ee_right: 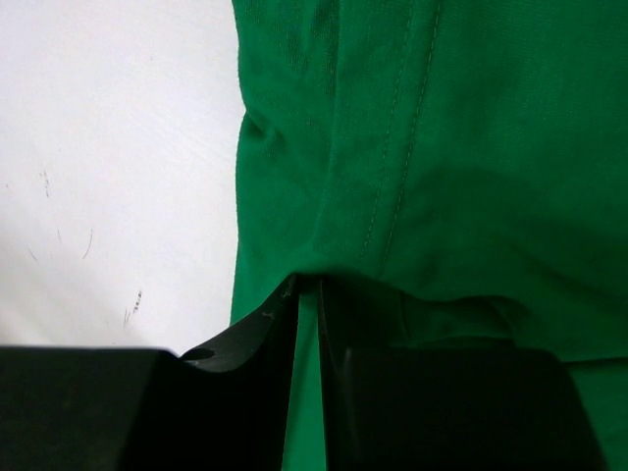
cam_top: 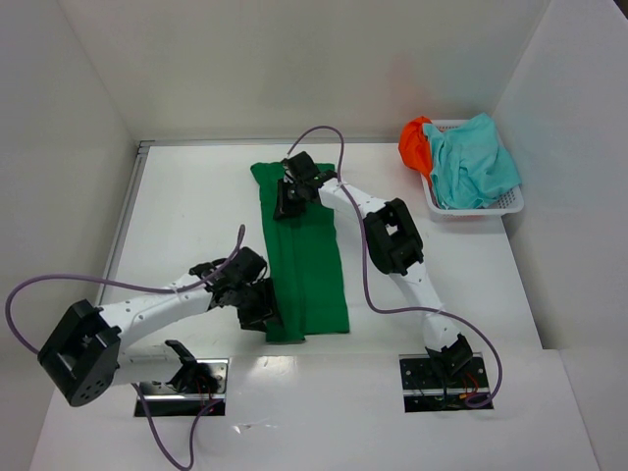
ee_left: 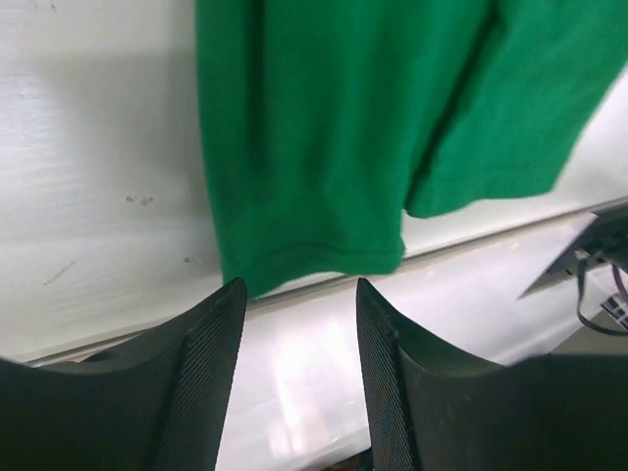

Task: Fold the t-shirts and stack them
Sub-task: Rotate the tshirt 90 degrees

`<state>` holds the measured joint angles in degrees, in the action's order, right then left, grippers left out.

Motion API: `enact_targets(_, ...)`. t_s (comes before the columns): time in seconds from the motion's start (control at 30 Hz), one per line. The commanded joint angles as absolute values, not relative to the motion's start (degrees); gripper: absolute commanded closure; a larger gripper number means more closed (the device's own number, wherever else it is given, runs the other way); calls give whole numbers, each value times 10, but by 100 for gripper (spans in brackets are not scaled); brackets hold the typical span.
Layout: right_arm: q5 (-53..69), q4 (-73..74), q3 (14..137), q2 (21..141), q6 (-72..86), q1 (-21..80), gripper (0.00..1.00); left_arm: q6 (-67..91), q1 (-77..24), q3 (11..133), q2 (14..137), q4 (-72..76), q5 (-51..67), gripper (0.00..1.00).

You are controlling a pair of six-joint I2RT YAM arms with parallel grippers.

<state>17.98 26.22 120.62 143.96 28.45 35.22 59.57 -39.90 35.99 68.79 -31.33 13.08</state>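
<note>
One green t-shirt [cam_top: 306, 260] flat, two in basket [cam_top: 491, 210].

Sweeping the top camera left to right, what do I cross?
Left arm's big black joint → green t-shirt → orange t-shirt → teal t-shirt. The last two sit in the white basket. The left pincer and right pincer overlap the green t-shirt, so they are left out.

White table [cam_top: 471, 285] within 3 plain white walls [cam_top: 294, 69], soft glare along its near edge.
</note>
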Motion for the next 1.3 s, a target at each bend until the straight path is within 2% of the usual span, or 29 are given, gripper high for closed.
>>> enact_targets(0.0,178,252,1207,1453,276,354,82,586,-405,359,719,-314,125,43)
enact_targets(0.07,178,252,1207,1453,276,354,82,580,-410,359,742,-314,112,43)
enact_targets(0.2,178,252,1207,1453,276,354,82,575,-410,359,778,-302,112,54)
enact_targets(0.23,178,252,1207,1453,276,354,82,575,-416,359,783,-302,106,65)
enact_targets(0.37,178,252,1207,1453,271,354,82,575,-421,364,795,-297,101,83)
enact_targets(0.4,173,252,1207,1453,271,354,82,575,-426,364,795,-297,101,93)
enact_targets(0.47,173,252,1207,1458,271,354,82,581,-426,364,789,-310,101,100)
enact_targets(0.9,162,258,1230,1470,281,344,83,659,-438,323,666,-357,116,100)
enact_targets(1.07,162,258,1242,1480,281,344,83,659,-438,316,666,-367,123,100)
enact_targets(1.13,162,264,1249,1480,281,344,83,659,-438,321,666,-367,123,92)
enact_targets(1.2,162,264,1249,1480,281,344,83,654,-438,321,671,-373,118,78)
enact_targets(1.23,162,264,1249,1480,281,344,83,654,-438,329,671,-373,109,61)
enact_targets(1.27,162,264,1249,1480,281,344,83,654,-438,339,671,-380,104,55)
